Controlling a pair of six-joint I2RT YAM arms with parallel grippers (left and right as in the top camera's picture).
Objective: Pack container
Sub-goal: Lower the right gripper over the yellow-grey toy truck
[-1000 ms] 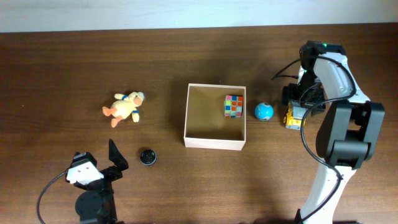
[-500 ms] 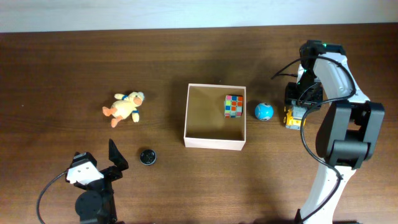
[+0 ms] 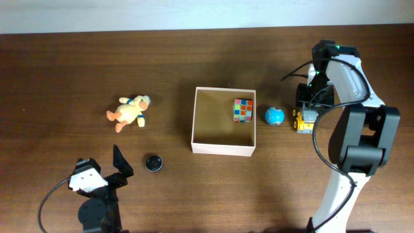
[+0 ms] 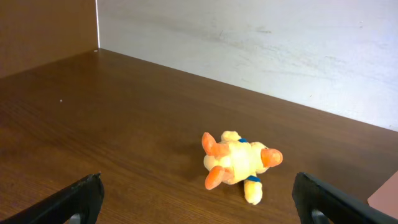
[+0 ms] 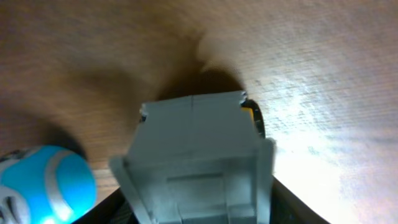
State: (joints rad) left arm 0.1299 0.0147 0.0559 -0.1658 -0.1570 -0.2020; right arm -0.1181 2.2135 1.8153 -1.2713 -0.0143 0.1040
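The container (image 3: 223, 148) is a square shallow box, white outside and tan inside, in the middle of the table. A multicoloured cube (image 3: 243, 110) lies in its far right corner. A blue ball (image 3: 274, 116) sits just right of the box and also shows in the right wrist view (image 5: 43, 183). My right gripper (image 3: 305, 111) is down over a yellow toy truck (image 3: 304, 125), and its fingers (image 5: 199, 208) press both sides of the grey truck bed (image 5: 193, 149). My left gripper (image 3: 103, 169) is open and empty at the front left.
A yellow-orange plush duck (image 3: 127, 112) lies left of the box, and in the left wrist view (image 4: 239, 163) it is ahead of the open fingers (image 4: 199, 205). A small black round object (image 3: 153, 163) sits near the box's front left corner.
My right gripper has shifted slightly forward and settled over the toy truck, which moved a little. The left arm and the other toys have not moved.
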